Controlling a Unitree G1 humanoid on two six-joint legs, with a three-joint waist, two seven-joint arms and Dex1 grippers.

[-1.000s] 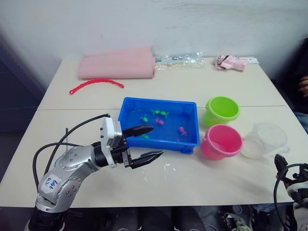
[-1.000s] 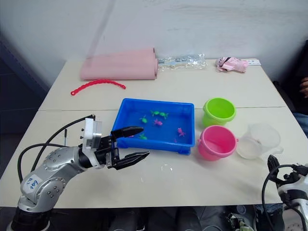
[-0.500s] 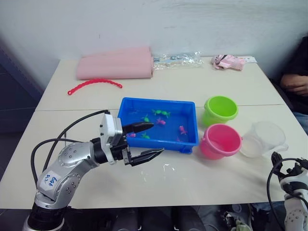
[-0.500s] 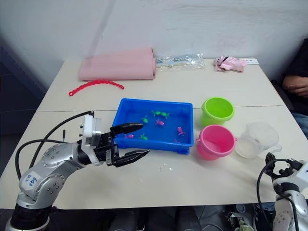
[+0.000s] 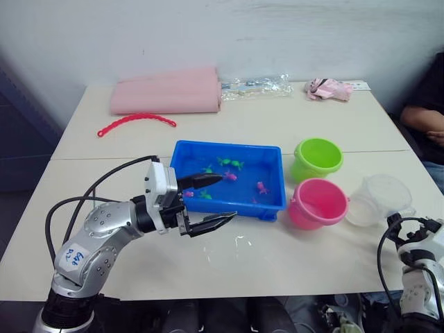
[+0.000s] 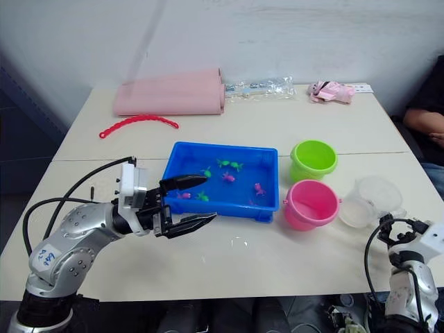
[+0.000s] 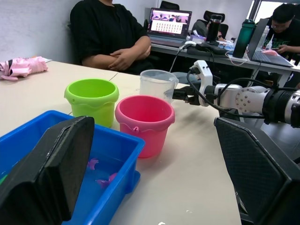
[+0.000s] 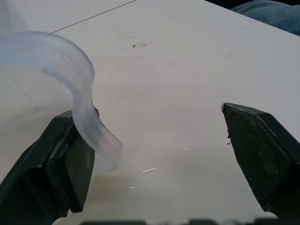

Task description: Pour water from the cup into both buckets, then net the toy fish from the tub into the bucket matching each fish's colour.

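Asker: Tabletop layout first, biggest item down, please.

Describer: Largest is the shallow rectangular bright blue plastic tub, at the middle of the pale table. It holds water and several tiny green and pink plastic toy fish. Just to its right stand the two small round plastic buckets, the lime green bucket farther back and the pink bucket nearer, close together, probably so each fish has a short trip.

Asker: And the cup?

Describer: The clear, colourless plastic measuring cup sits upright on the table to the right of the pink bucket, near the table's right edge. That puts it within the right arm's reach for pouring.

Asker: What are the grippers doing?

Describer: The right gripper is wide open and empty, with the cup's curved handle beside one finger, seemingly lined up to grasp it. The left gripper hovers at the tub's front left corner, fingers spread, holding nothing.
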